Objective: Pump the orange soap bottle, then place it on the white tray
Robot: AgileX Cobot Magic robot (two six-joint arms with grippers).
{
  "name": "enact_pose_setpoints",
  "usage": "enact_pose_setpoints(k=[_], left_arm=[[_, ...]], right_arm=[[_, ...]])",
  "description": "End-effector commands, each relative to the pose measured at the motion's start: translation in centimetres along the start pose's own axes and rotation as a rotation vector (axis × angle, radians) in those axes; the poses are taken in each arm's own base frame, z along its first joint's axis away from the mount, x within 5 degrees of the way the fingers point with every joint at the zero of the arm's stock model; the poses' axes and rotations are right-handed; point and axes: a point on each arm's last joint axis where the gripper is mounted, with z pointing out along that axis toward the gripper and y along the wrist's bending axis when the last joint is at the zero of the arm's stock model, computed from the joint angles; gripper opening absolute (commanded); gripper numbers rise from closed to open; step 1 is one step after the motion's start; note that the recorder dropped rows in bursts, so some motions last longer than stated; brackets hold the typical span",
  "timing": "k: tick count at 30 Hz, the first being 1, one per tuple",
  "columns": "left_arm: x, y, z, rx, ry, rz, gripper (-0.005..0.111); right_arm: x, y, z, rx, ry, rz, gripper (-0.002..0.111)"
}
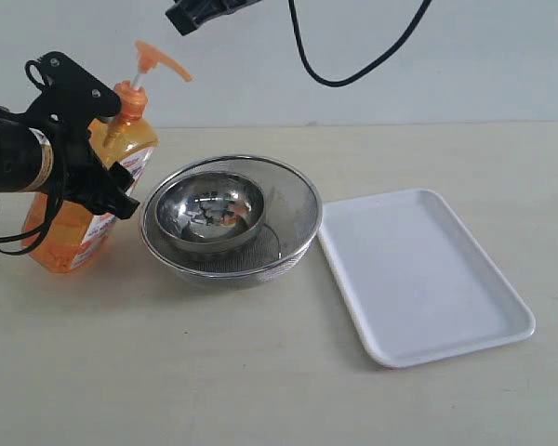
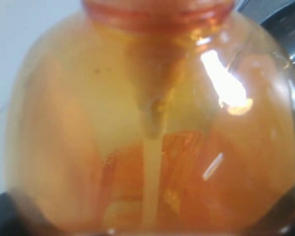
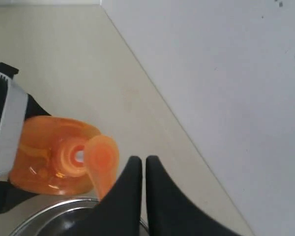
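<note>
With my left gripper point(image 1: 98, 149) clamped on the bottle point(image 1: 67, 237) and my closed right gripper point(image 3: 140, 164) just above its pump point(image 1: 158, 58), both pumping and the tray point(image 1: 428, 279) look undone.

A small steel bowl point(image 1: 209, 212) sits inside a larger steel mesh bowl point(image 1: 298, 209), toward its 10 o'clock side, on a pale table point(image 1: 260, 372). A black cable point(image 1: 335, 84) loops at 12 o'clock above them.

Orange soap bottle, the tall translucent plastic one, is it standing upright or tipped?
Tipped. In the exterior view the orange soap bottle leans, pump end toward the round steel bowls, with the left gripper around its body.
</note>
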Motion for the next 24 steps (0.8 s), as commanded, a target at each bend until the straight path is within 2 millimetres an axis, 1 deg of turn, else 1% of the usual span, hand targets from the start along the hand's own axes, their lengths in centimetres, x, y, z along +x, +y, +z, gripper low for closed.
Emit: enact_pose_setpoints(k=[1, 6, 11, 17, 24], left_arm=[[-0.8, 0.5, -0.3, -0.031, -0.024, 0.005, 0.005], [-0.8, 0.4, -0.3, -0.021, -0.026, 0.005, 0.005], [-0.8, 0.4, -0.3, -0.017, -0.027, 0.005, 0.005], [-0.8, 0.3, -0.3, -0.009, -0.029, 0.005, 0.005], [-0.8, 0.2, -0.3, 0.007, -0.033, 0.004, 0.005]], right_arm=[[-0.6, 0.2, -0.5, -0.023, -0.035, 0.017, 0.000], [-0.1, 0.5, 0.1, -0.072, -0.024, 0.039, 0.000], [-0.1, 0.7, 0.5, -0.097, -0.046, 0.056, 0.000], [0.0, 1.8, 1.5, -0.125, -0.043, 0.033, 0.000], [-0.2, 1.9, 1.8, -0.104, -0.059, 0.017, 0.000]])
